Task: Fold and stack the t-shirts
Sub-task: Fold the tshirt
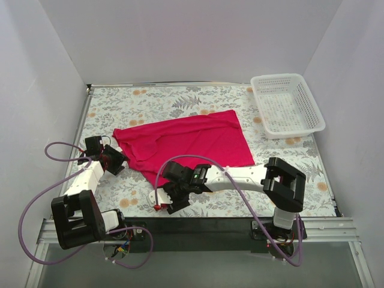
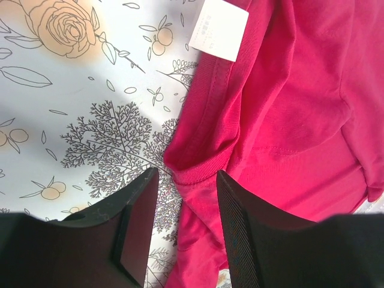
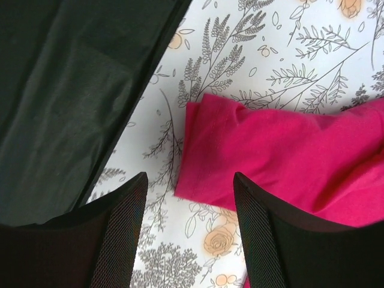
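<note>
Spreading over the middle of the floral surface (image 1: 120, 108), the magenta-red t-shirt (image 1: 186, 141) lies flat but wrinkled in the top view. Its long axis runs left to right with a slight tilt, and the neck end points left. A white mesh basket (image 1: 279, 77) stands beyond the shirt's far right corner, apart from it. The left gripper (image 1: 111, 159) sits at the shirt's left end and the right gripper (image 1: 165, 201) at its near left edge. From this height, how the jaws stand is hard to read.

The left wrist view adds what the top view hides: a white neck tag (image 2: 219, 27) on the t-shirt (image 2: 294, 120) and the ribbed collar (image 2: 201, 171). The left gripper (image 2: 186, 174) has its jaws parted. The collar's fold lies in the gap between them, not pinched.

The right wrist view shows the right gripper (image 3: 191, 177) with its jaws released and spread wide. Past their tips lies a hemmed corner (image 3: 204, 150) of the t-shirt (image 3: 300, 156). The cloth runs off to the right in this view, and a black strip (image 3: 72, 90) lies left of it.
</note>
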